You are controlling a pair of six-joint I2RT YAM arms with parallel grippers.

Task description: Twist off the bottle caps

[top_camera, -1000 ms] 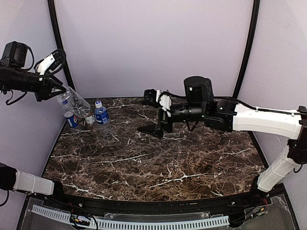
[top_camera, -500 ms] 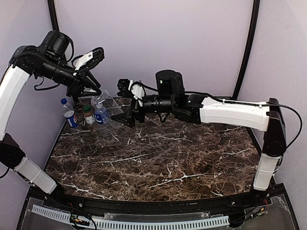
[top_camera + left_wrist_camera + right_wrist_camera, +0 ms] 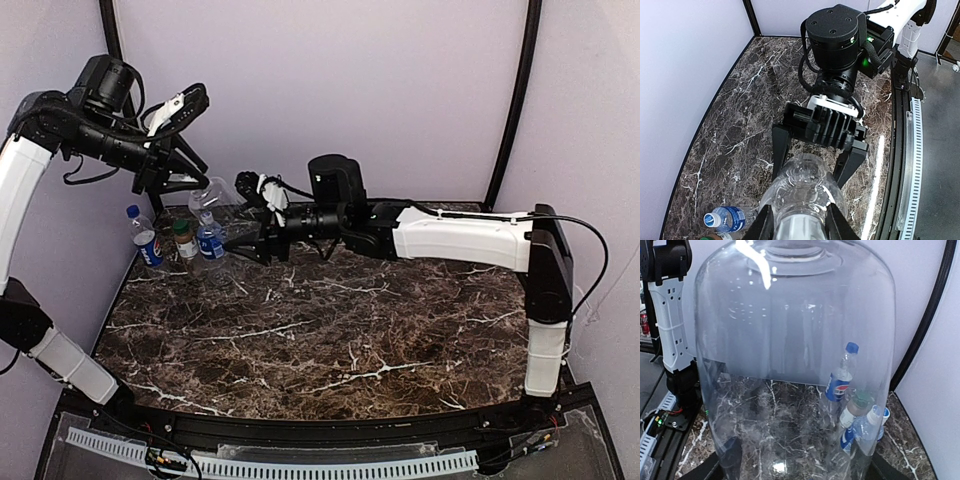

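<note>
Table: dark marble (image 3: 400, 340), both my arms reaching over its 10 to 11 o'clock corner.
Right arm: the white arm (image 3: 460, 240) stretches low from 3 o'clock toward 10 o'clock.
Left arm: it (image 3: 25, 175) arches high over the 9 o'clock edge and bends in toward 11 o'clock.
Clear bottle (image 3: 802, 192): unlabelled, lifted off the table at about 11 o'clock, lying tilted between my two grippers.
Left gripper (image 3: 801, 227): my fingers are clamped on the clear bottle's neck end, one on each side.
Right gripper (image 3: 810, 172): my fingers stand apart on either side of the bottle's far end; I cannot tell whether they press on it.
Standing bottles: three upright in a tight group at 10 o'clock: the Pepsi bottle (image 3: 148, 243) nearest 9 o'clock, then the short brown bottle (image 3: 186, 245), then the blue-labelled bottle (image 3: 211, 243).
Caps: all three are on: a blue cap (image 3: 132, 211) on the Pepsi bottle, a green cap (image 3: 181, 226) on the short one, a white cap (image 3: 206, 217) on the blue-labelled one.
</note>
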